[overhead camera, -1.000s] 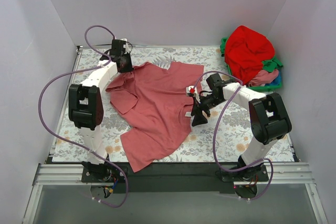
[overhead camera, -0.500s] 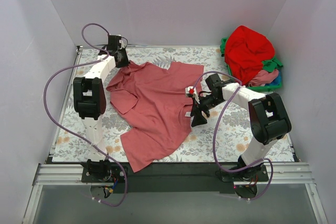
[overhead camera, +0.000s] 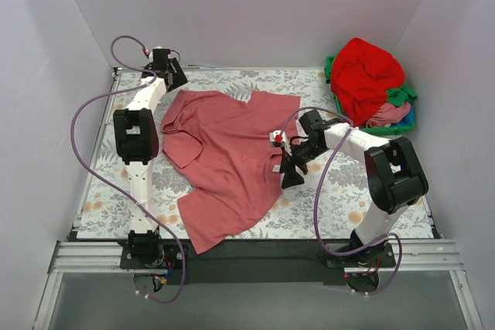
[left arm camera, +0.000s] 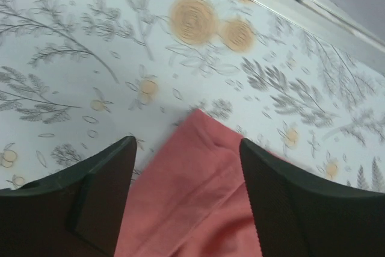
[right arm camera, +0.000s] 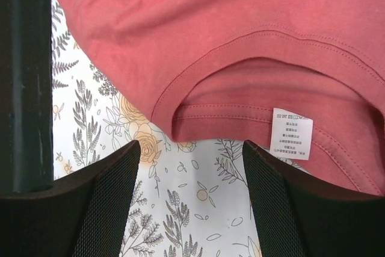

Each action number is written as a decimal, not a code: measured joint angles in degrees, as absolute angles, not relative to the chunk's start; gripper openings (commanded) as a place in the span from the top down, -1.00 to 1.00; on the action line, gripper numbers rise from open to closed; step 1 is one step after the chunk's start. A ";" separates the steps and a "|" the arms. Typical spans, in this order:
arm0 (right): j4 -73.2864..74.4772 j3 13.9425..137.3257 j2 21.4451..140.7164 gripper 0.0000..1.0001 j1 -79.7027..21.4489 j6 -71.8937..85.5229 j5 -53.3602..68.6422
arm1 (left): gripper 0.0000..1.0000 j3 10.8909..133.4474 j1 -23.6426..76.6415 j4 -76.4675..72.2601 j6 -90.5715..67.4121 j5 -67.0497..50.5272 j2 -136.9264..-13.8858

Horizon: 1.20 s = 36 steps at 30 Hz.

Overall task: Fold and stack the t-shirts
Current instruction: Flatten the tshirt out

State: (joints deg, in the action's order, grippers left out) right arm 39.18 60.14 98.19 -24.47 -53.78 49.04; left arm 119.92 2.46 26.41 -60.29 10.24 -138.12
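At the near-left corner of the dusty rose-pink t-shirt [overhead camera: 232, 160], the cloth lies loose on the flowered worktop [overhead camera: 340, 191] with no claw close by. From there its longest run seems to slant away toward its far-right side. At the shirt's right edge the right claw [overhead camera: 291, 169] hangs over the neckline [right arm camera: 258, 46] and its white label [right arm camera: 292, 133], fingers apart and holding nothing. The collar lies just ahead of the fingertips, so this arm looks best placed for the next pinch. At the shirt's far-left corner [left arm camera: 201, 121], the left claw [overhead camera: 172, 75] stands with fingers apart, the point of cloth flat between them, unpinched. Well beyond the shirt's far-right side, a red t-shirt [overhead camera: 363, 75] heaps over the green basket [overhead camera: 408, 117].
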 measured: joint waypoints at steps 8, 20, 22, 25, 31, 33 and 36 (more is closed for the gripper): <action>38.74 60.10 98.06 -0.51 -34.20 -54.87 44.23 | -0.60 112.81 -6.28 26.59 -68.20 9.56 -132.46; 32.86 63.94 97.71 -0.52 -61.08 -50.19 30.39 | -0.54 62.19 -4.27 19.49 -67.83 -8.73 -77.80; 31.22 65.39 98.87 -0.52 -63.68 -48.95 27.99 | -0.54 57.60 -4.40 19.66 -67.37 -8.86 -73.52; 29.34 66.46 100.92 -0.43 -67.11 -47.37 25.19 | -0.54 52.01 -4.56 20.58 -66.89 -8.84 -69.80; 27.92 67.68 105.01 -0.18 -71.09 -44.07 20.49 | -0.53 48.36 -4.64 22.33 -66.39 -8.82 -66.96; 27.81 67.72 105.34 0.14 -71.33 -43.83 19.51 | -0.53 48.31 -4.64 22.24 -66.17 -8.80 -65.89; 27.40 67.72 105.43 0.81 -71.33 -43.81 18.76 | -0.53 47.83 -4.64 22.15 -65.82 -8.75 -63.59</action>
State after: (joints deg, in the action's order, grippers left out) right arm 27.40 67.72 105.43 -71.33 -43.81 18.76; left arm 47.83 -4.64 22.15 -65.82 -8.75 -63.59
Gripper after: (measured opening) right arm 0.297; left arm 0.769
